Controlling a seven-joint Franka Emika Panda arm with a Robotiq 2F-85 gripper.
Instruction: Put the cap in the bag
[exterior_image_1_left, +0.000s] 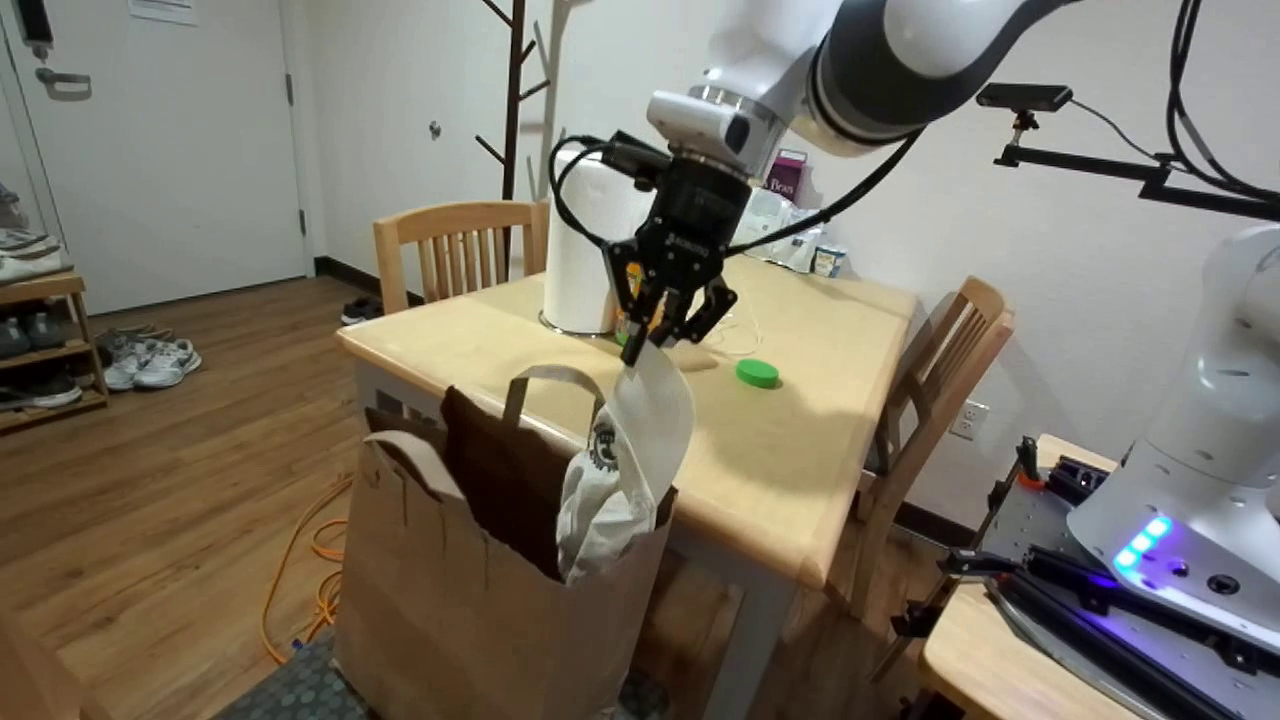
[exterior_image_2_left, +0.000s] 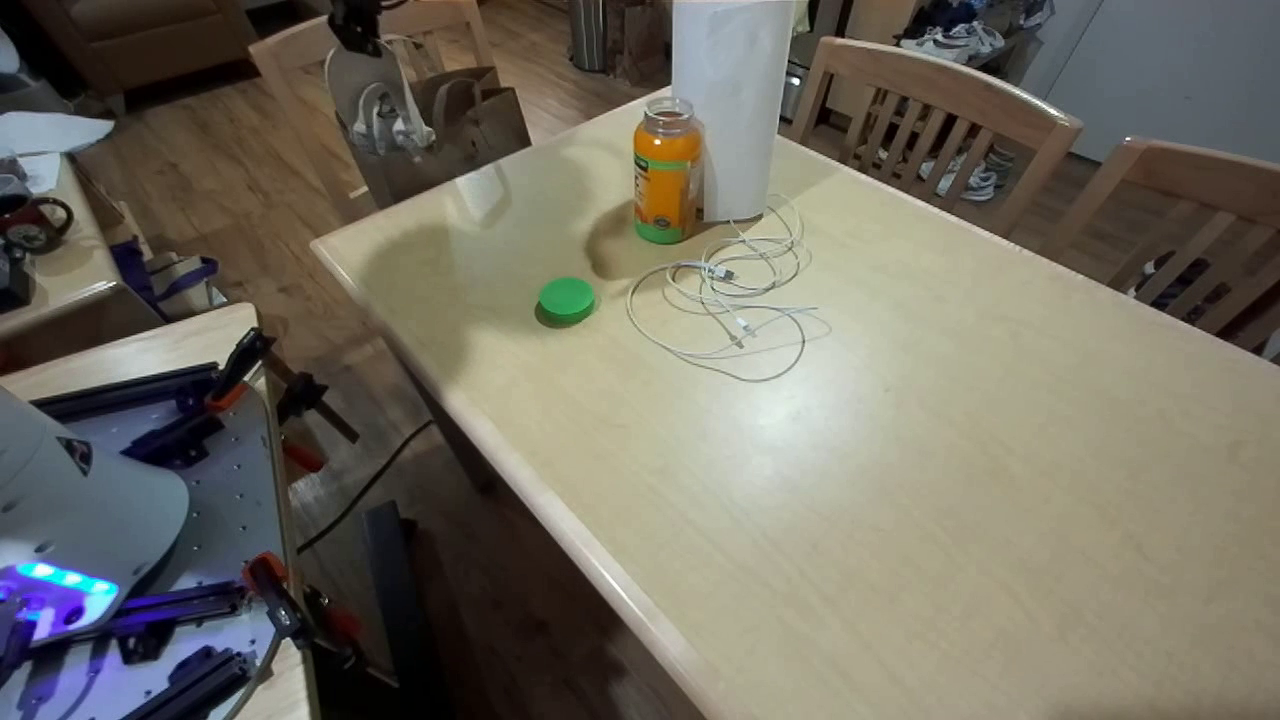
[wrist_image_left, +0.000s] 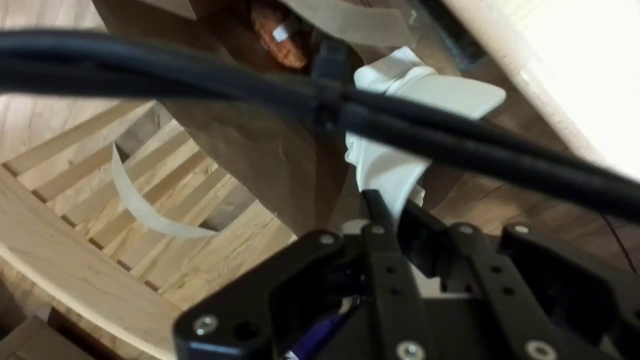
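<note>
Brim of the cap (exterior_image_1_left: 630, 470) is pinched in the tool (exterior_image_1_left: 643, 350); in wrist view its edge is seen held between the fingers (wrist_image_left: 378, 212). Cap is hung at 6 o'clock from the tool in an exterior view, long axis near upright, lower end leaned slightly toward 7. It's held at the 3 o'clock corner of the bag (exterior_image_1_left: 490, 600), crown down at rim level, brim above; how far the crown is past the rim can't be told. Most of the bag's mouth lies at 9 o'clock from the crown, desk (exterior_image_1_left: 790, 450) at 3. Wrist view agrees: cap at 12 from the fingers, bag interior at 10 to 11. Judged near the end: probably no shift or lowering needed before release. If let go now, cap should end up in the bag
</note>
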